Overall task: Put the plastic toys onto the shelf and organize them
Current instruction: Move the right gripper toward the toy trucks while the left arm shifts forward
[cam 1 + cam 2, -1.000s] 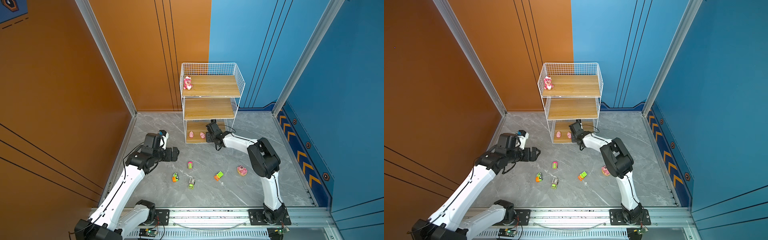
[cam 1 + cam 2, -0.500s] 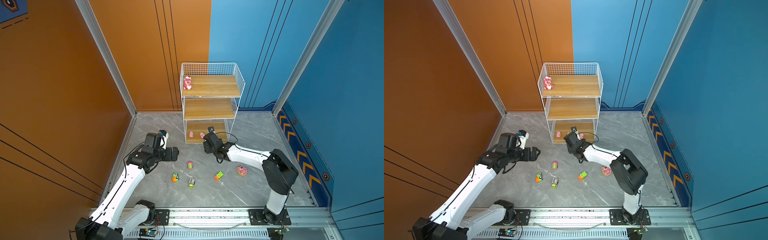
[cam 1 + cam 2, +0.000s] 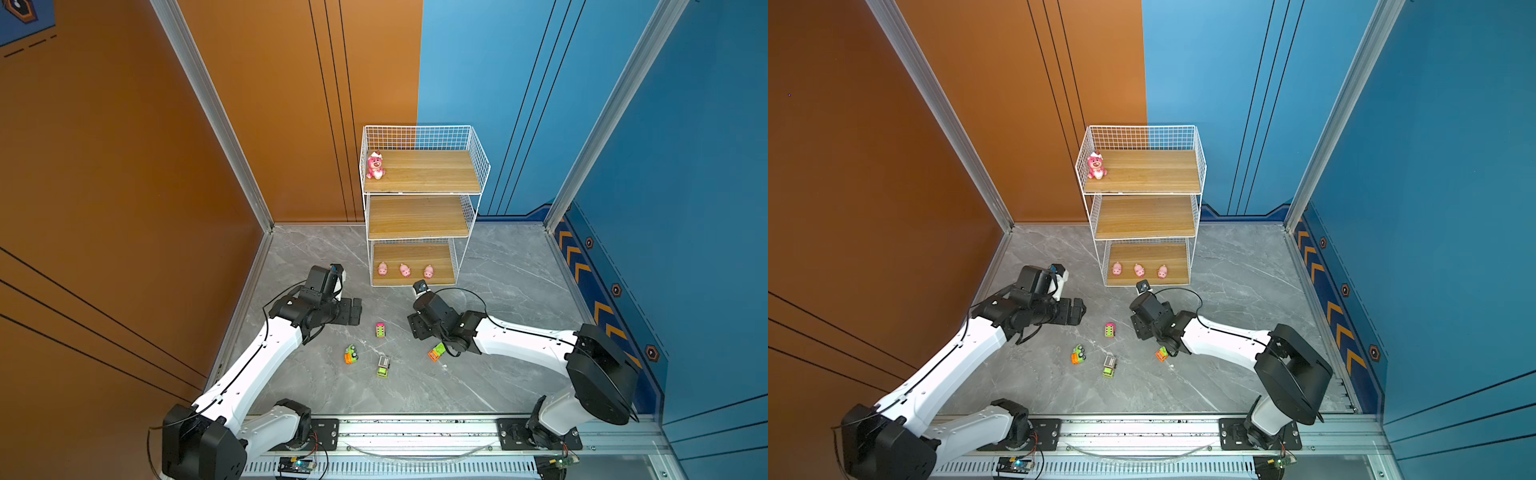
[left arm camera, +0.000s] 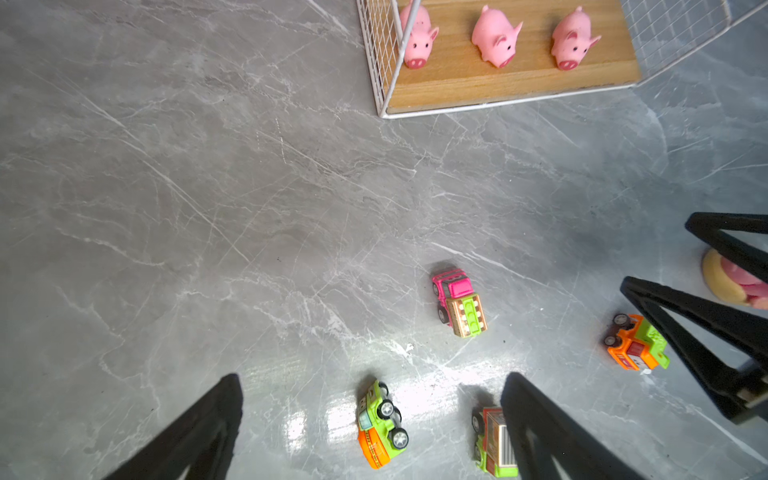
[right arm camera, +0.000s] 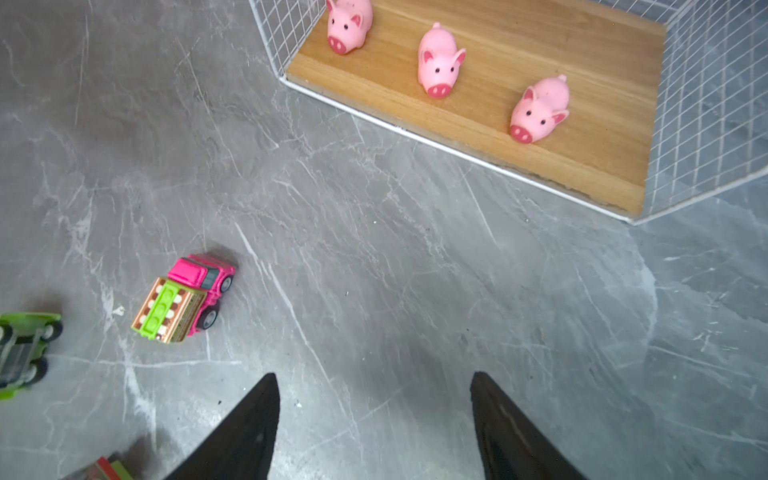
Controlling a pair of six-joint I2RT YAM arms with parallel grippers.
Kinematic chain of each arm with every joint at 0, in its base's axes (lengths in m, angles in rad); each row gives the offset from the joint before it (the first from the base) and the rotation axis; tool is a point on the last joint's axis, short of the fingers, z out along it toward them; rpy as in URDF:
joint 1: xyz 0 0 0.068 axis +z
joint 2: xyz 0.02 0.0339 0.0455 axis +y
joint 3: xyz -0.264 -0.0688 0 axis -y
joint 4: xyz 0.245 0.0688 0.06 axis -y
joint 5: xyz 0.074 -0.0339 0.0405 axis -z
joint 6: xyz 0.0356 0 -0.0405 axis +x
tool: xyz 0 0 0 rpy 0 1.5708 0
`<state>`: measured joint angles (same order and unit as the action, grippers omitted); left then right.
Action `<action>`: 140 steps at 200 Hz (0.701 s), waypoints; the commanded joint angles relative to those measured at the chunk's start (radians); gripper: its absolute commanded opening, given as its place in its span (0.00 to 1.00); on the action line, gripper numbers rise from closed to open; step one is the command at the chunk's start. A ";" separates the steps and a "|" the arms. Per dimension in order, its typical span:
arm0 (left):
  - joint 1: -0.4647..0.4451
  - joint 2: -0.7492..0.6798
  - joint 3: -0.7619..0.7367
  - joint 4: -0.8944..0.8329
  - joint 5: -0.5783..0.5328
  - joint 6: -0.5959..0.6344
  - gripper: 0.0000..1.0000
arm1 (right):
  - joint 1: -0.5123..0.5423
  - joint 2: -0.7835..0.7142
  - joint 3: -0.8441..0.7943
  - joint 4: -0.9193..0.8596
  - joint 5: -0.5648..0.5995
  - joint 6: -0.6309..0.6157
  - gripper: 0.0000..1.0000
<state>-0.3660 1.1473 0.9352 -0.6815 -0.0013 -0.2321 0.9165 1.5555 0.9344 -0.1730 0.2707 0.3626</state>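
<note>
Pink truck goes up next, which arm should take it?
Left, likely: the left fingers are open with the pink truck lying ahead between them, while it sits well aside of the right fingers.

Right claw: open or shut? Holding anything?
Open, empty: in the right wrist view the black right claw has its fingers apart, only grey marbled floor between them.

Site is presenting as a robotics lab cell: orange panels [image 3: 124,166] and blue panels [image 3: 685,166] are enclosing a grey floor [image 3: 498,257]; left arm [image 3: 257,365] and right arm [image 3: 523,345] are sitting bolted to a rail [image 3: 415,428], a bare circuit board [image 3: 297,463] lying alongside.
</note>
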 commanded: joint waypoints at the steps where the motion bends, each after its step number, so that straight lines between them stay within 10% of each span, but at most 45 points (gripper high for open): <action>1: -0.043 0.036 0.000 -0.048 -0.082 0.002 0.98 | 0.004 -0.035 -0.008 -0.025 -0.059 -0.001 0.73; 140: -0.051 0.083 0.004 -0.088 -0.031 -0.136 0.98 | 0.158 -0.009 -0.062 0.011 -0.030 0.141 0.73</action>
<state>-0.4198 1.2442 0.9478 -0.7391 -0.0452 -0.3416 1.0489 1.5867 0.8680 -0.1127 0.2276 0.4553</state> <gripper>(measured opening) 0.982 0.729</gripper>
